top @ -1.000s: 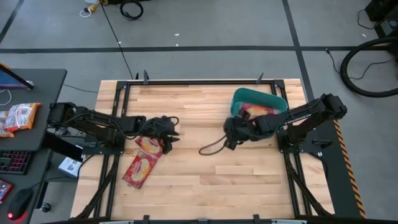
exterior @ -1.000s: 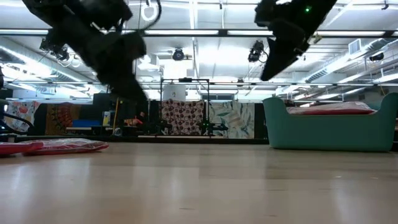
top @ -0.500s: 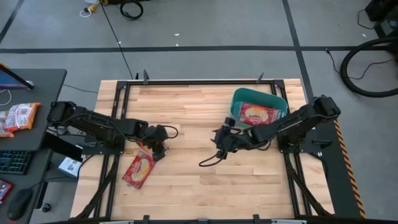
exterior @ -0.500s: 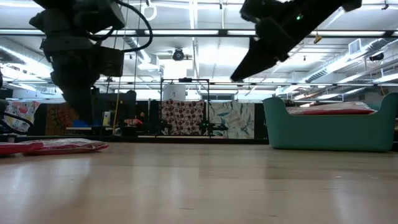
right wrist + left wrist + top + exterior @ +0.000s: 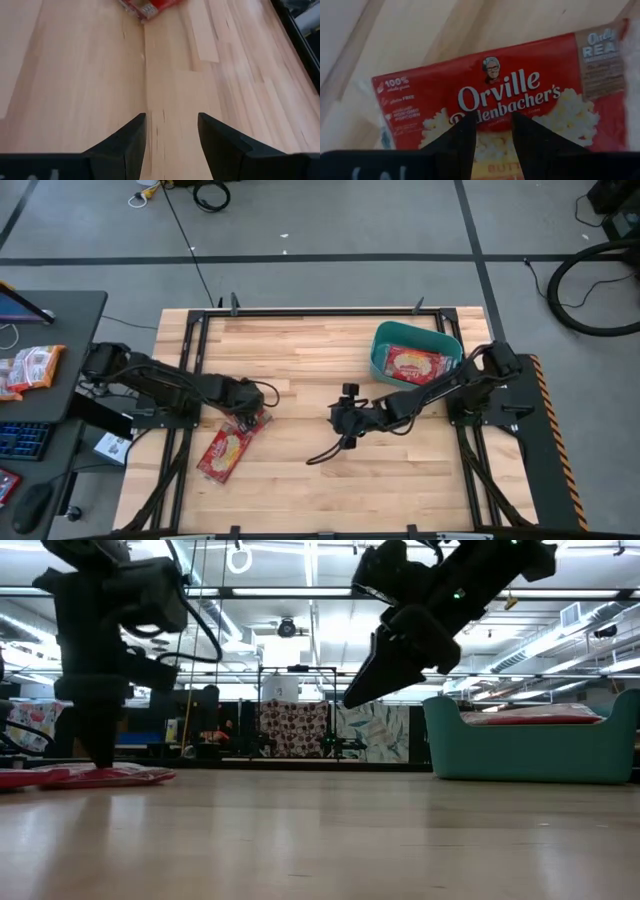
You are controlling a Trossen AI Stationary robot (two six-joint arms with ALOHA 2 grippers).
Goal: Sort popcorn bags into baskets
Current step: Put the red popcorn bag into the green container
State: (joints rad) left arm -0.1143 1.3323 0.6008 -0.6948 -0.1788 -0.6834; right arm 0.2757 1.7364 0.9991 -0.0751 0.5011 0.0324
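Observation:
Two red popcorn bags lie flat near the table's left edge. One bag [image 5: 224, 452] is nearer; the other [image 5: 243, 420] [image 5: 520, 85] lies partly on it, under my left gripper [image 5: 248, 418] [image 5: 492, 122]. That gripper is open and points down at it, low over the pile [image 5: 130, 776]. The teal basket [image 5: 384, 340] [image 5: 530, 750] stands at the far right with a red bag [image 5: 413, 364] lying flat inside. My right gripper [image 5: 343, 420] [image 5: 171, 120] is open and empty above bare wood at mid-table. My left gripper comes from above, pointing down at the printed face of the upper bag, by its cream picture [image 5: 492, 137]. The two fingertips [image 5: 469, 125] stand a small gap apart over it. Whether they touch the bag I cannot tell.
A dark cable loop [image 5: 325, 452] hangs from the right arm onto the wood. Bare wood stretches between the arms and along the near edge. A side desk left of the table carries orange-and-white packets [image 5: 30, 368] and a keyboard [image 5: 18, 440]. Black frame rails [image 5: 320, 311] border the table.
My left gripper has moved a little toward the near-left and come down, turning to point straight down over the upper bag. My right gripper has drawn away from the basket toward the middle of the table, uncovering the bag in the basket; its cable trailed after it.

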